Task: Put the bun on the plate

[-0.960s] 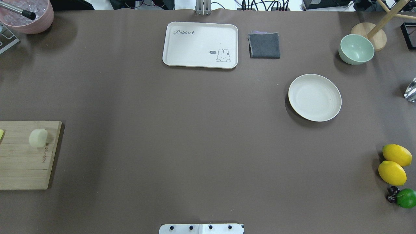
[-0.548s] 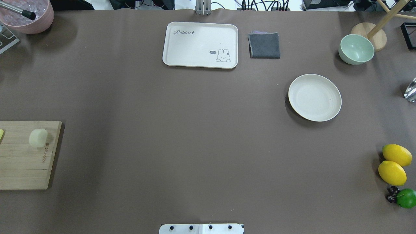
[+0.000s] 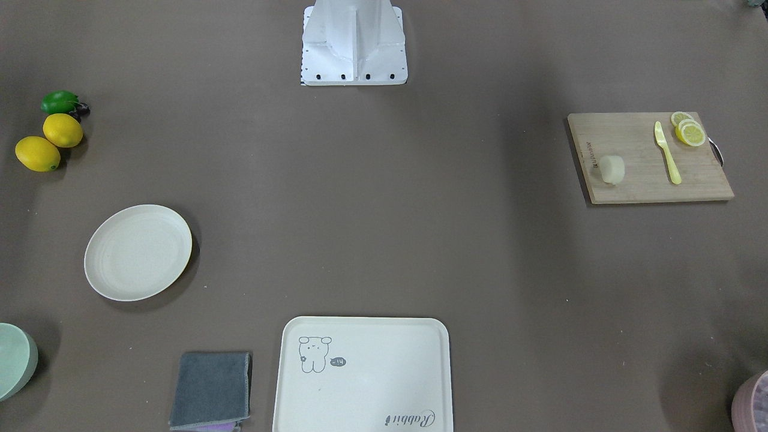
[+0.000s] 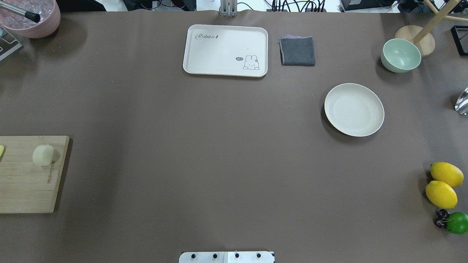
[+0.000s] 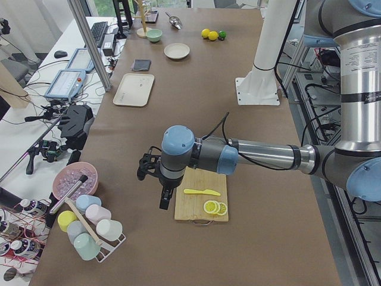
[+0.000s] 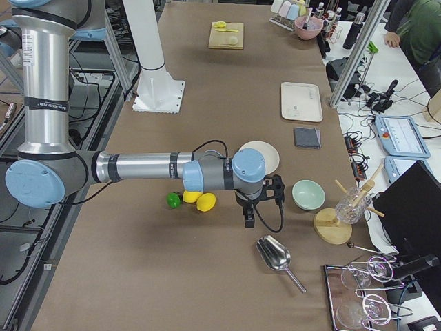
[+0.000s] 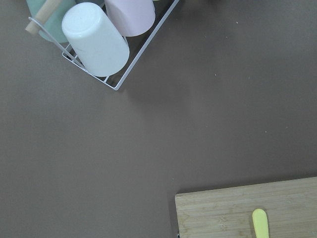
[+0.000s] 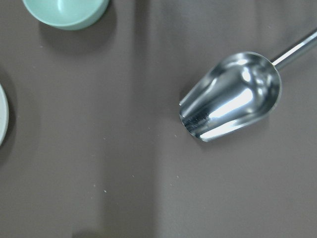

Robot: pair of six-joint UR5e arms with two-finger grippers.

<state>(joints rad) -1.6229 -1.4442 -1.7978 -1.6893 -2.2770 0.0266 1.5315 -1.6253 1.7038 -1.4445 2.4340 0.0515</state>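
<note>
The bun point(image 4: 42, 154) point(image 3: 612, 169) is a pale cream stub lying on the wooden cutting board point(image 4: 25, 182) point(image 3: 648, 180) at the table's left end. The round cream plate point(image 4: 354, 109) point(image 3: 138, 252) point(image 5: 177, 51) lies bare on the right half of the table. My left gripper point(image 5: 163, 201) hangs beside the board's outer end, away from the bun; I cannot tell whether it is open or shut. My right gripper point(image 6: 249, 219) hangs past the plate point(image 6: 269, 153), near the green bowl point(image 6: 308, 194); its state I cannot tell either.
A yellow knife point(image 3: 667, 153) and lemon slices point(image 3: 689, 130) share the board. A cream tray point(image 4: 225, 50) and a grey cloth point(image 4: 297, 51) lie at the far side. Two lemons point(image 4: 443, 184), a lime point(image 4: 457, 223), a metal scoop point(image 8: 230, 96) and a cup rack point(image 7: 94, 34) sit at the ends.
Nothing on the table has moved, and neither arm has entered the overhead view.
</note>
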